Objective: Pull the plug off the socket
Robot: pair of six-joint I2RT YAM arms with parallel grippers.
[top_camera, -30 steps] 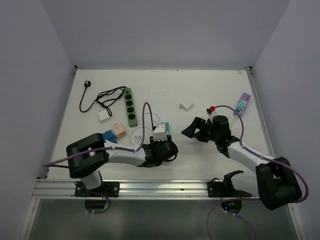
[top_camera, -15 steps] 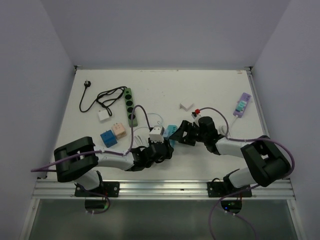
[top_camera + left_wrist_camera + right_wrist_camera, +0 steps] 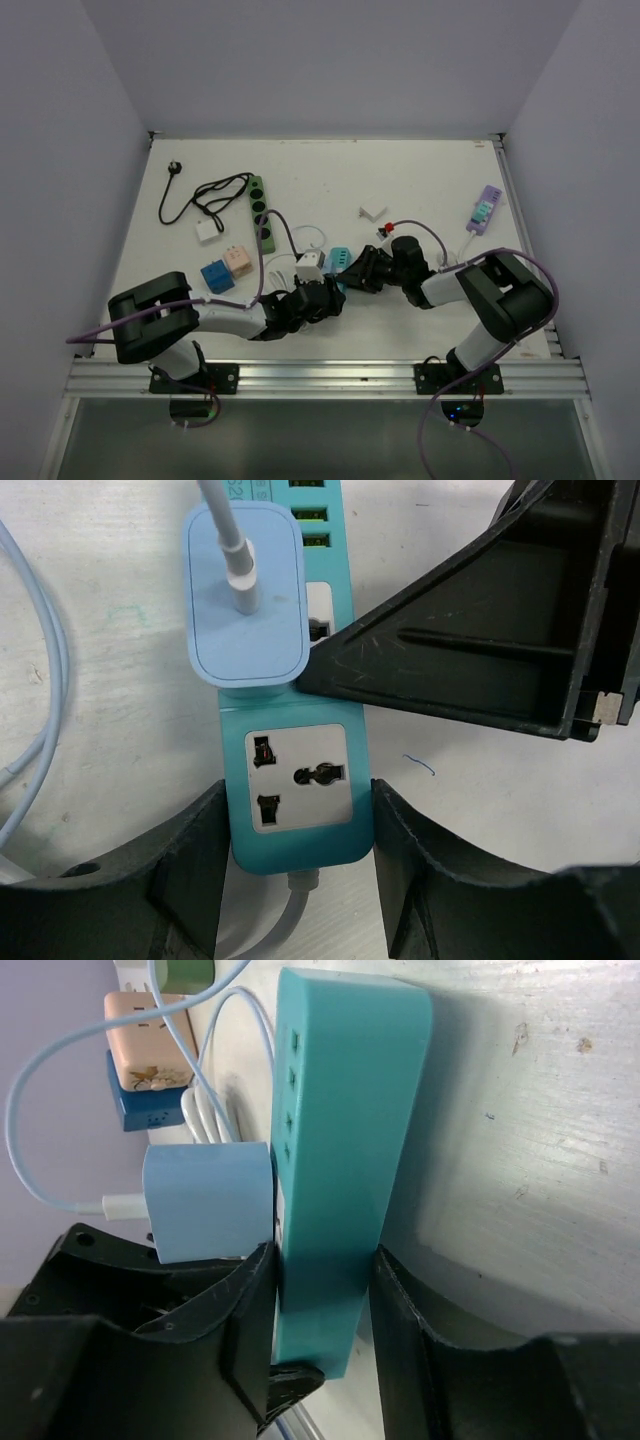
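Note:
The socket is a teal power strip [image 3: 341, 259] lying mid-table, with a pale blue plug [image 3: 245, 605] and its white cable seated in its face. My left gripper [image 3: 298, 795] is shut on the strip's cable end, one finger on each long side. From the right, my right gripper [image 3: 322, 1260] is shut across the strip [image 3: 340, 1130] just below the plug [image 3: 208, 1200], one finger against the socket face and the other against the back. In the top view the two grippers [image 3: 318, 292] [image 3: 362, 270] meet at the strip, and the plug [image 3: 309, 266] stands between them.
A green power strip [image 3: 262, 213], a black cable [image 3: 205, 192] and a white adapter [image 3: 208, 231] lie at the back left. Blue [image 3: 215, 275] and pink [image 3: 238, 260] cube adapters sit left of the strip. A white piece [image 3: 373, 212] and a purple device [image 3: 483, 208] are at the right.
My right arm swung left to the teal strip and its jaws closed round it. The left gripper kept its hold on the strip's cable end.

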